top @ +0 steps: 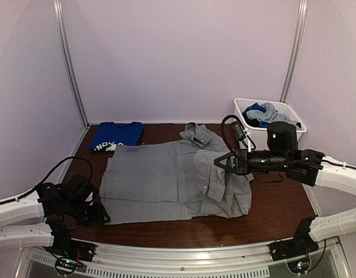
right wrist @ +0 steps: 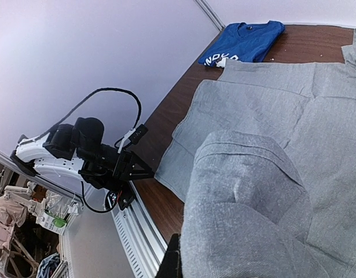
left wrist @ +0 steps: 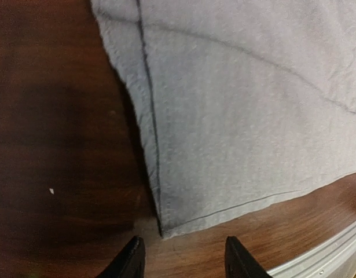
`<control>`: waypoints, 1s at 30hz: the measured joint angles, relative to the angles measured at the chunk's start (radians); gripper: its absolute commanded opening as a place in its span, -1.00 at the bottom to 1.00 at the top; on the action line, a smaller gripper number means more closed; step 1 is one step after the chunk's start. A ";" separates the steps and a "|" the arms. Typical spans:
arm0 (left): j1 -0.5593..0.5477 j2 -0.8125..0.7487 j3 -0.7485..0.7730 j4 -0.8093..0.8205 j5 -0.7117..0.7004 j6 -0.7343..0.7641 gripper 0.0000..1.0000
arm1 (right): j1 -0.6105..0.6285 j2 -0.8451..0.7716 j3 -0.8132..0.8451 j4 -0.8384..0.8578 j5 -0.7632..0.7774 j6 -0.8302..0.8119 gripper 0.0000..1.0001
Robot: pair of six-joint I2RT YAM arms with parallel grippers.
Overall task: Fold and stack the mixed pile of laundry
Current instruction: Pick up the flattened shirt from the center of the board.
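A large light-grey shirt (top: 160, 182) lies spread flat in the middle of the table. Its right side is lifted and folded inward, and my right gripper (top: 222, 163) is shut on that fold. In the right wrist view the grey cloth (right wrist: 253, 197) drapes over the jaws, and only one dark finger (right wrist: 173, 262) shows. My left gripper (top: 100, 215) hovers low at the shirt's front-left corner (left wrist: 164, 230). Its fingers (left wrist: 131, 260) stand open just short of the hem, with nothing between them. A folded royal-blue shirt (top: 116, 136) with white print lies at the back left.
A white plastic bin (top: 264, 101) at the back right holds more blue and grey garments (top: 260, 114). A metal rail (top: 183, 252) runs along the table's front edge. Walls close off the back and both sides.
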 measured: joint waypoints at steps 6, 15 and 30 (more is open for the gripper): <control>-0.108 0.109 0.004 -0.034 -0.060 -0.085 -0.15 | 0.000 0.004 0.031 -0.053 0.017 -0.025 -1.00; -0.135 0.171 0.008 0.062 -0.112 -0.159 -0.66 | 0.000 -0.006 0.078 -0.108 0.037 -0.055 -1.00; -0.135 0.071 0.123 -0.024 -0.143 -0.183 -1.00 | 0.000 -0.072 0.192 -0.223 0.065 -0.109 -1.00</control>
